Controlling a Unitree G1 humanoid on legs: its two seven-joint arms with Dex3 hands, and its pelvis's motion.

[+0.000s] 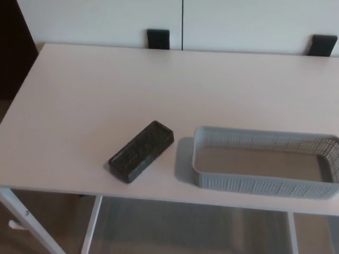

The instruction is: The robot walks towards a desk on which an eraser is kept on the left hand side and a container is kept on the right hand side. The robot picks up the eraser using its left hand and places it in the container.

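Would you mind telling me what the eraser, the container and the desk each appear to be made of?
The eraser looks like a dark block with a matte, textured top, possibly felt or foam; the picture is too soft to say. The container appears to be grey moulded plastic, judging by its perforated lattice walls. The desk top looks like smooth, pale laminate with a low sheen, on white, probably metal, legs.
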